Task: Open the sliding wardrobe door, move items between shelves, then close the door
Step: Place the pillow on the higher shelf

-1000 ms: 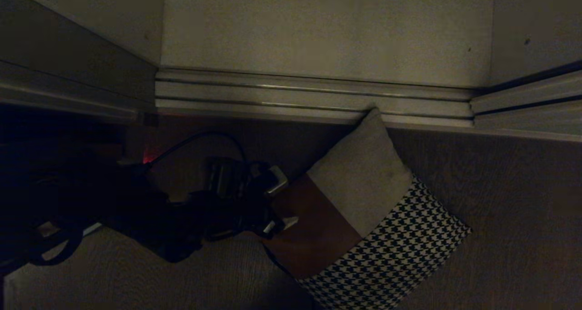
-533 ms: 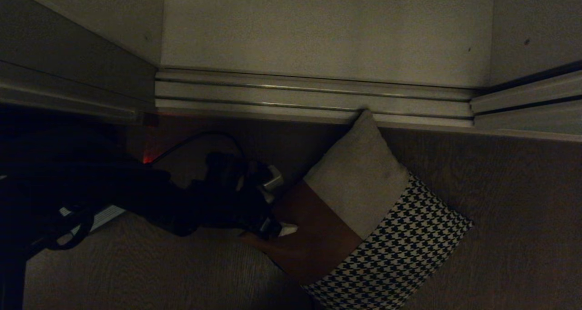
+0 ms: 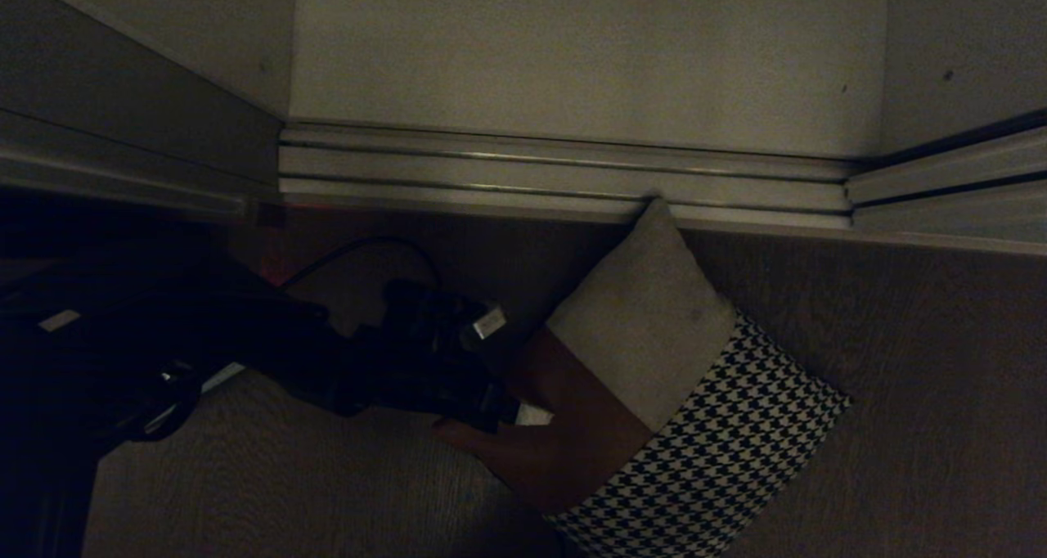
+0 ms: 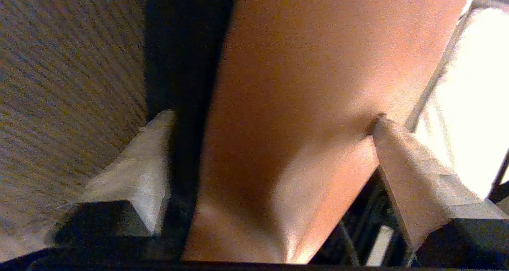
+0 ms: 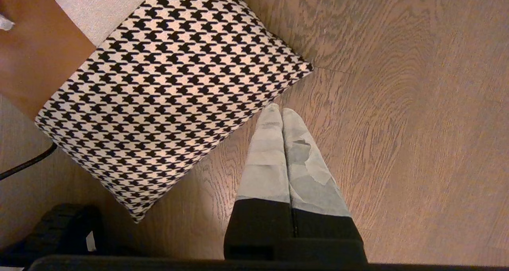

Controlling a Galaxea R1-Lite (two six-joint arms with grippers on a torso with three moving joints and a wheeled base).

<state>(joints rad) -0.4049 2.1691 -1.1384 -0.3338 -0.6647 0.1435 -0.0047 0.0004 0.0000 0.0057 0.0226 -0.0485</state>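
Observation:
The cushion (image 3: 654,362) lies on the wood floor, its beige corner touching the ribbed floor track (image 3: 564,173). My left gripper (image 3: 514,370) comes in from the left, open, astride the cushion's brown end. In the left wrist view the left gripper (image 4: 272,120) has one fingertip (image 4: 391,144) denting the brown cloth (image 4: 318,64), while the other stands off it across a dark gap. My right gripper (image 5: 281,111) is shut and empty, just off the cushion's houndstooth edge (image 5: 167,84). Past the track lies a pale shelf board (image 3: 572,51). A grey panel (image 3: 123,92) at far left looks like the sliding wardrobe door.
A black cable (image 3: 360,251) loops over the floor behind my left wrist. Another pale panel (image 3: 965,51) and rail stand at the right. A dark part of the robot (image 5: 63,227) sits near the cushion's low corner. Bare wood floor (image 3: 900,337) lies right of the cushion.
My left gripper has pushed right onto the cushion's brown end and rolled, jaws a little wider. The cushion's top corner slid slightly left. The right arm is still.

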